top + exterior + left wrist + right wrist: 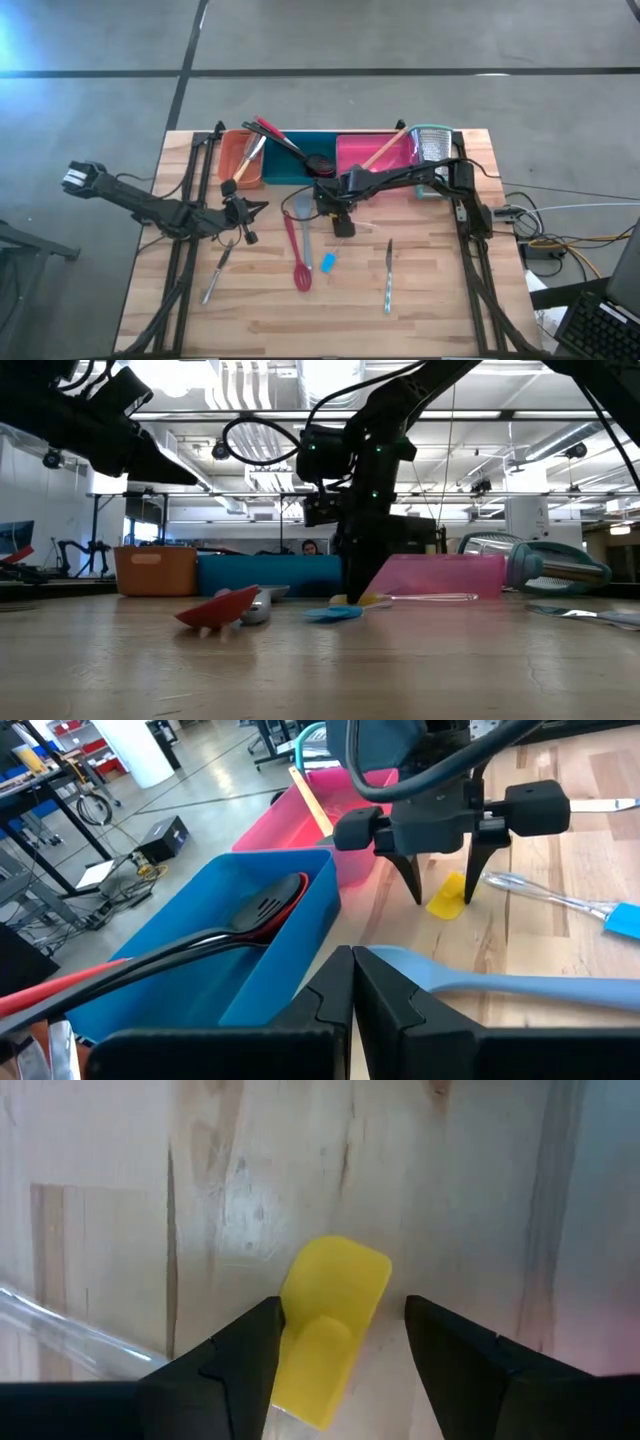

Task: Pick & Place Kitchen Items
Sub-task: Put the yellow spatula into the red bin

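Note:
A small yellow spatula head (335,1295) on a clear handle (540,895) lies flat on the wooden table. My right gripper (342,1312) points down over it, open, with one finger on each side of the yellow head and its tips near the table (443,890). My left gripper (352,970) is shut and empty, hovering left of centre (247,228). A red spatula (297,255), a grey-blue spatula (520,982), a small blue tool (328,262), a knife (388,278) and a metal utensil (214,278) lie on the table.
Along the far edge stand an orange tray (232,150), a teal tray (290,172) holding black and red utensils (240,925), a pink tray (350,155) with a wooden-handled tool, and a metal grater (434,145). Bare wood lies toward the near edge.

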You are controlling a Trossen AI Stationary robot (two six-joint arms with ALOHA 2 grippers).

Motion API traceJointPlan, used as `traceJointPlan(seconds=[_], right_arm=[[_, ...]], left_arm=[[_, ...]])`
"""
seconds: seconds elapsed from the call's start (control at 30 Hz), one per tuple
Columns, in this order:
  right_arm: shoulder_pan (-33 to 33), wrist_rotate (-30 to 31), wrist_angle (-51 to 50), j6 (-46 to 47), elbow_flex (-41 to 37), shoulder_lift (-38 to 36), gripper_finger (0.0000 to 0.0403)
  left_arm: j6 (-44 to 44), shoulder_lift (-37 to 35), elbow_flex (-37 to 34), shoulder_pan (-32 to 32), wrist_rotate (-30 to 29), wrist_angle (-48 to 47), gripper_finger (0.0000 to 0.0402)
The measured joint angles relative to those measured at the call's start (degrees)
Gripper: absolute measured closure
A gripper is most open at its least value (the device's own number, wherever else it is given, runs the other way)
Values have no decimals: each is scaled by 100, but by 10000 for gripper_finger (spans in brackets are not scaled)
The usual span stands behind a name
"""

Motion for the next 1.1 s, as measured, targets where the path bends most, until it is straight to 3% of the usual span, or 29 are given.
traceJointPlan(seconds=[0.17,0.3,0.4,0.87,1.1], right_arm=[[6,-2,-54,268,-7,-16,244],[6,-46,-132,293,-2,-16,318],[-10,-408,-180,249,48,-38,376],[37,-520,-1795,-205,1519,-150,388],[17,260,-2365,-738,1982,-440,389]], left_arm=[[0,0,-7,2,-1,0,390],[2,0,-7,4,-1,2,390],[2,0,-7,4,-18,2,390],[173,0,-7,2,-23,5,390],[176,-7,-3,2,-23,6,390]])
